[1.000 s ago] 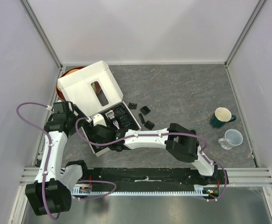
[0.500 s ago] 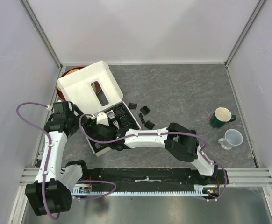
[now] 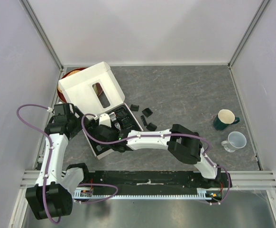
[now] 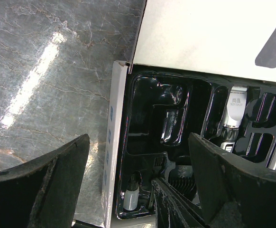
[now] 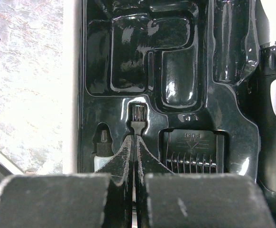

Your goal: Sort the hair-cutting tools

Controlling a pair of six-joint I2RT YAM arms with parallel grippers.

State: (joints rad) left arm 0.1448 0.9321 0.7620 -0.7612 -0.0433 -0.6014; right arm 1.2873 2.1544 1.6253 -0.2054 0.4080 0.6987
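My right gripper (image 5: 134, 140) is shut on the handle of the small brush (image 5: 138, 114), which lies in its slot in the black tray (image 5: 128, 47). The gripper is over the tray's near left part in the top view (image 3: 103, 131). The clipper (image 4: 234, 110) lies in the tray, and its body shows at the right edge of the right wrist view (image 5: 274, 95). One comb guard (image 5: 193, 150) sits in the tray beside the brush. Several comb guards (image 3: 147, 112) lie on the table right of the box. My left gripper (image 4: 138, 159) is open and empty above the box's left edge (image 3: 68, 118). No cord is visible.
The white box lid (image 3: 88, 90) stands open behind the tray, with a reddish bowl (image 3: 69, 75) behind it. A small white bottle (image 5: 101, 151) sits in the tray left of the brush. A green mug (image 3: 226, 118) and a clear cup (image 3: 236, 140) stand at the right.
My right gripper has turned slightly over the tray's near left part. The left arm has not moved.
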